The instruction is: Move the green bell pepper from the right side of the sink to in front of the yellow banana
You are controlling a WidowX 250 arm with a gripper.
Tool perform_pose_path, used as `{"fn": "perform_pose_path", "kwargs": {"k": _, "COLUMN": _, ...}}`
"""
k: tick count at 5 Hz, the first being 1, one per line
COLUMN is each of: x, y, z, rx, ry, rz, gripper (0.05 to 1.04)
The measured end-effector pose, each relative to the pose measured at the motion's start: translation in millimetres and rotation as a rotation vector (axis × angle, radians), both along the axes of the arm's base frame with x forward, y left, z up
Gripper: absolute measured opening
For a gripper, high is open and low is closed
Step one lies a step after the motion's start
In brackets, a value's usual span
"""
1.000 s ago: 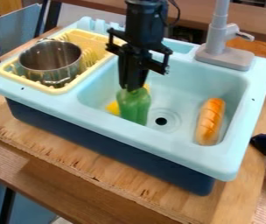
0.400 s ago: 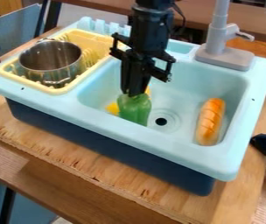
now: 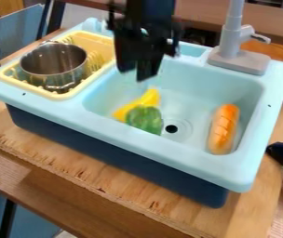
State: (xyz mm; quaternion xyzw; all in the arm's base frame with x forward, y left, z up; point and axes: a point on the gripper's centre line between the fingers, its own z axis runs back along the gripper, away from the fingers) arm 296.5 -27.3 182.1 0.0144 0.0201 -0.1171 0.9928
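"What is nearest to us?"

"The front edge of the wooden table (image 3: 106,188), with the toy sink (image 3: 169,155) standing on it."

"And inside the basin?"

"On the right of the view, a bread roll (image 3: 224,129) lies lengthwise against the wall. The drain (image 3: 171,128) is to its left, and just beside that lies the green pepper (image 3: 145,120)."

"Is anything behind the pepper?"

"A yellow banana (image 3: 145,99), partly hidden by it. I can't tell whether they touch."

"Where is the gripper (image 3: 137,75) compared with the pepper?"

"Above it, well clear, and the pepper sits on the basin floor, apart from the fingers. They are blurred, but a modest gap shows between their tips, and they have hold of nothing."

"What about farther off?"

"On the left, a metal pot (image 3: 54,65) in a yellow dish rack (image 3: 100,42). At the back right stands the grey faucet (image 3: 232,35)."
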Motion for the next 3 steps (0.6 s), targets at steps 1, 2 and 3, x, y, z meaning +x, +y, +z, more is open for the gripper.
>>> {"fn": "perform_pose_path", "kwargs": {"k": 1, "x": -8.6, "y": -1.7, "z": 34.1, "rx": -0.036, "ry": -0.079, "rz": 0.003, "gripper": 0.833}}
{"fn": "perform_pose_path", "kwargs": {"k": 2, "x": -18.1, "y": 12.4, "z": 51.6, "rx": -0.035, "ry": -0.117, "rz": 0.034, "gripper": 1.005}}
{"fn": "perform_pose_path", "kwargs": {"k": 3, "x": -29.5, "y": 17.7, "z": 66.1, "rx": -0.008, "ry": -0.152, "rz": 0.023, "gripper": 1.001}}
